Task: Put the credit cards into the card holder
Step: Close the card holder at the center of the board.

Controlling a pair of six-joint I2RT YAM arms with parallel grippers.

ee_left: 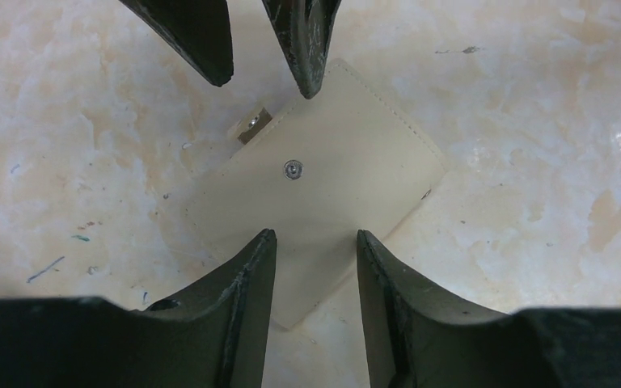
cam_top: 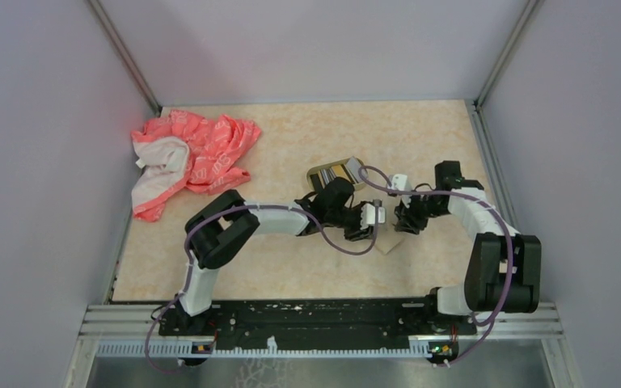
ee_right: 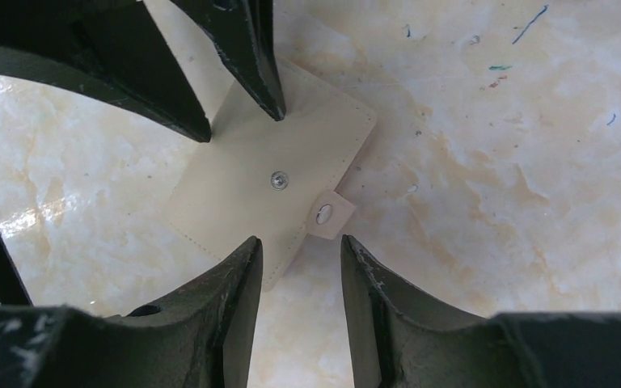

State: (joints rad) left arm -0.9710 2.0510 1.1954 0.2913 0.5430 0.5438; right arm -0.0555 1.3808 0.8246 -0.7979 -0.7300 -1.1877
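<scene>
Two grippers hovering over the cream snap pouch, jaws spread.
I am seeing the left gripper and the right gripper facing each other tip to tip above the pouch, each holding its fingers apart and pinching nothing. The card holder is lying on the table just beyond the left arm's wrist, with the credit cards showing as striped edges inside it.

From above, the cream snap pouch lies mostly hidden beneath the left gripper and the right gripper, with only one corner showing. Whether any fingertip touches it cannot be told. Beyond the left gripper, the gold-rimmed tin is partly covered by that arm's wrist, and its contents show as a row of striped cards.
</scene>
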